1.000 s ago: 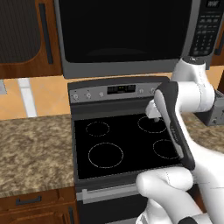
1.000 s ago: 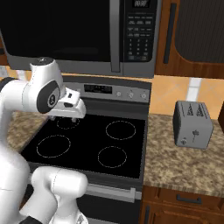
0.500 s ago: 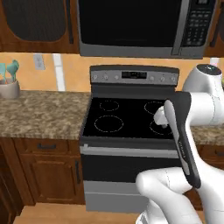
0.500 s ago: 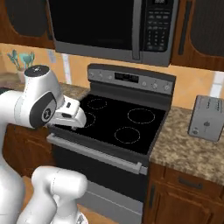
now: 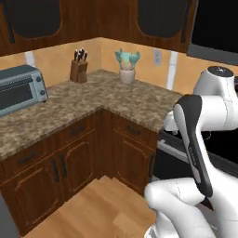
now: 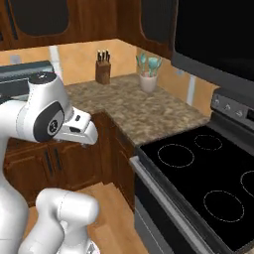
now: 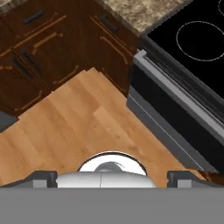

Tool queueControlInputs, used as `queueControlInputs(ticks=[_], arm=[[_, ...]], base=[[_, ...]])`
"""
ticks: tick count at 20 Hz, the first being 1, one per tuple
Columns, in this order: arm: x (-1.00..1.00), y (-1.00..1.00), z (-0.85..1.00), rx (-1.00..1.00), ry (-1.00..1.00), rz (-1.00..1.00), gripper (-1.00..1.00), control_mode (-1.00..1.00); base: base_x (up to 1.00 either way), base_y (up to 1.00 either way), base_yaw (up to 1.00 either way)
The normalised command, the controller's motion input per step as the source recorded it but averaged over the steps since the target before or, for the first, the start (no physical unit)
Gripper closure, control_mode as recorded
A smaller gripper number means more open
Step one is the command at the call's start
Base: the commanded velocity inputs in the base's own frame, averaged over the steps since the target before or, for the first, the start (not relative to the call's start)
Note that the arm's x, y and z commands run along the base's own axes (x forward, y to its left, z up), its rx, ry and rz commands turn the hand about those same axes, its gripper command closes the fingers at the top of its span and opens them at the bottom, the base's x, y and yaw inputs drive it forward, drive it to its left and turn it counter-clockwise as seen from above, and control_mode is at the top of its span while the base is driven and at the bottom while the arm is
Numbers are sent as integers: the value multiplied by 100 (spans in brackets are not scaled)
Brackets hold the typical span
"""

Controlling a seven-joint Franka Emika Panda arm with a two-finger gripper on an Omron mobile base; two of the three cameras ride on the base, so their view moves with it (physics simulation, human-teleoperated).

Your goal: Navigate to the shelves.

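**Left base view: corner counter ahead, no bearing yet on the shelves**

The left base view looks into an inside corner of speckled brown granite counter (image 5: 100,100). On it stand a boxy grey toaster oven (image 5: 19,89) at the left, a wooden knife block (image 5: 78,70) against the far wall, and a pale crock of teal utensils (image 5: 126,70) to its right. Above hang dark-doored upper cabinets (image 5: 32,19) of reddish wood. These are cabinets, not the long thin plank the task means.

From these frames I cannot tell which way the shelves lie from the claw, so the bearing has to come from turning the base. Judging by the task, such a plank would run level along a wall above counter height, its long axis parallel to the counter edge. The peach wall strip here carries only outlets.

In the right base view the glossy black glass stove (image 6: 198,171) lies near on the right, under a black microwave (image 6: 218,39).

The hand view looks down on warm wooden floor (image 7: 78,122), panelled lower cabinets (image 7: 48,48) at far left and the stove's steel front. The gripper (image 7: 113,178) is empty, its dark fingertips (image 7: 43,177) standing wide apart.

There is one arm only, folded close over the base.
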Motion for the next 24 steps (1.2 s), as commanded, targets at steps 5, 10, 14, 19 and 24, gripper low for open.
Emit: queueControlInputs(ticks=[5,10,14,19,24], arm=[[0,0,0,0,0,0,-100,100],[0,0,0,0,0,0,-100,100],[0,0,0,0,0,0,-100,100],[0,0,0,0,0,0,-100,100],[0,0,0,0,0,0,-100,100]], base=[[0,0,100],[0,0,100],[0,0,100],[0,0,100],[0,0,100]])
